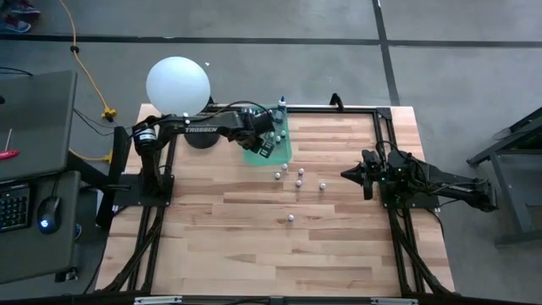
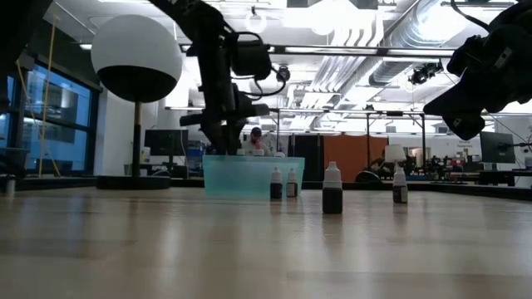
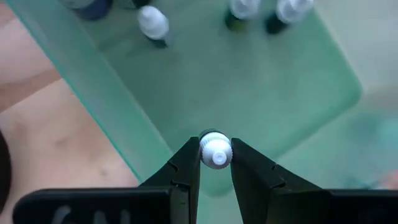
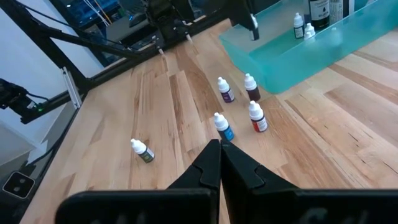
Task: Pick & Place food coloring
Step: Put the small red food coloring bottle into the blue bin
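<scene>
My left gripper (image 1: 268, 146) reaches down into the translucent green tray (image 1: 284, 152) at the table's far middle, shut on a small white-capped food coloring bottle (image 3: 215, 151). Several more bottles (image 3: 153, 23) stand inside the tray. Several loose bottles (image 1: 299, 183) stand upright on the wood in front of the tray, and one (image 1: 290, 218) stands alone, nearer the table's near edge. My right gripper (image 4: 219, 149) waits shut at the table's right side, touching nothing. My left gripper pinches the bottle's white cap (image 3: 217, 144) between its two fingers, one on each side. The fingers come from above, pointing steeply down. The bottle stays upright over the tray's floor (image 3: 261, 93); whether its base touches the floor is hidden.
A big white ball-shaped lamp (image 1: 177, 83) stands at the far left corner beside the left arm. The loose bottles (image 2: 332, 188) stand between the tray and the right arm (image 1: 398, 178). Bare wood fills the near half of the table (image 1: 279, 263).
</scene>
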